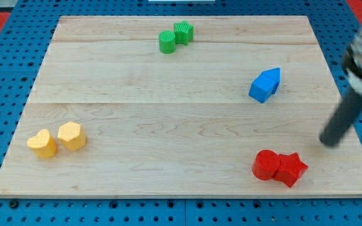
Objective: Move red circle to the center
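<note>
The red circle (266, 164) lies near the board's bottom right, touching a red star (291, 168) on its right. My tip (330, 143) is at the end of the dark rod coming in from the view's upper right. It sits to the right of and slightly above the two red blocks, apart from them by a small gap.
Two touching blue blocks, a cube and a triangle, lie at the right, above the red pair. A green circle (167, 42) and a green star (183, 31) touch at the top middle. Two yellow blocks, a heart (42, 144) and a hexagon (72, 135), sit at the bottom left. The wooden board (168, 125) lies on a blue pegboard.
</note>
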Tool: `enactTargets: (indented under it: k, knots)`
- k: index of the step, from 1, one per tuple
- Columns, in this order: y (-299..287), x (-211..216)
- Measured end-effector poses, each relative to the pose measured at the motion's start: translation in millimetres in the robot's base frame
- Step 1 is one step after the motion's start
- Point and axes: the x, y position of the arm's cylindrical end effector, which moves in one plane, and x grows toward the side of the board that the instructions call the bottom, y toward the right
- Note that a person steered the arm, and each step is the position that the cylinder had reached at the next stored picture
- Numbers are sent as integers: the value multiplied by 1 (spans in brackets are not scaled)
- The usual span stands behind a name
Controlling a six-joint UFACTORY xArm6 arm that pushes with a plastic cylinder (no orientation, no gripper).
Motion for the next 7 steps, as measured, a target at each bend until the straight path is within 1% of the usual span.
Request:
enactTargets:
  k: [1,2,3,4,5,6,7]
  knots:
    - [-14,48]
    - [-93,45]
    - [-172,25]
    - [-148,21]
    - [-125,34]
    - [-125,8]
    - [-121,-5]
